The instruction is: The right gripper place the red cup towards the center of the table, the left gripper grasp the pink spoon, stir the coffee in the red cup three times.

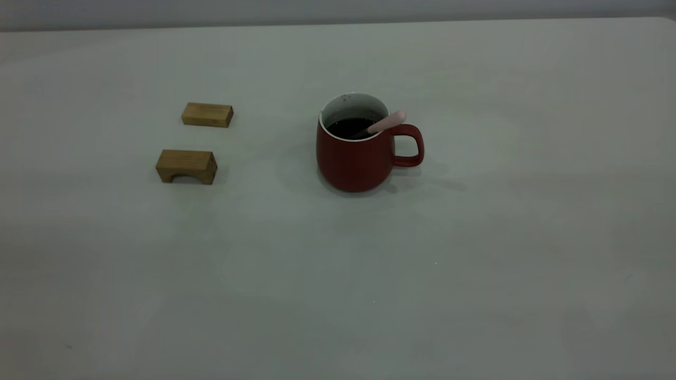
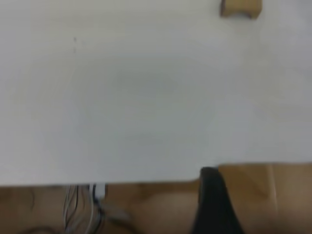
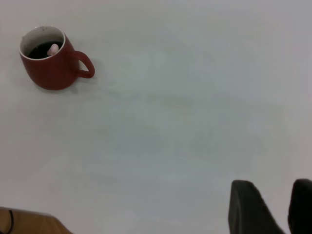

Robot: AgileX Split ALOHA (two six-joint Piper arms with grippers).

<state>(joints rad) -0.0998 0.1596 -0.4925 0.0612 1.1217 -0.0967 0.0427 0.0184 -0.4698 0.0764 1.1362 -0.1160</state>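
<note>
Cup as landmark: red cup [image 1: 356,153] stands upright near the middle of the counter [image 1: 338,274], handle turned toward the right arm's side. Coffee [image 1: 349,126] fills it well below the white rim. Pink spoon [image 1: 387,122] sits in the cup, bowl sunk in the liquid, pink handle leaning out over the rim just above the cup's handle. Nothing holds it.

Two wooden blocks lie well apart from the cup on the left arm's side: a flat one [image 1: 207,114] farther back, an arched one [image 1: 186,166] nearer the camera.

Neither arm shows in the exterior view. Right gripper [image 3: 270,209] is far from the cup, at the counter's near edge in its wrist view; jaws part shut, with a small gap between the two dark fingers, holding nothing. Left gripper [image 2: 214,204]: only one dark finger shows, beyond the counter's edge, but its jaws stand open.

Judgement: cup looks placed and spoon parked, so the task reads as done or nearly so.

Risks: spoon rests loosely on the rim; any knock to the cup could tip the spoon out or slop coffee over.
</note>
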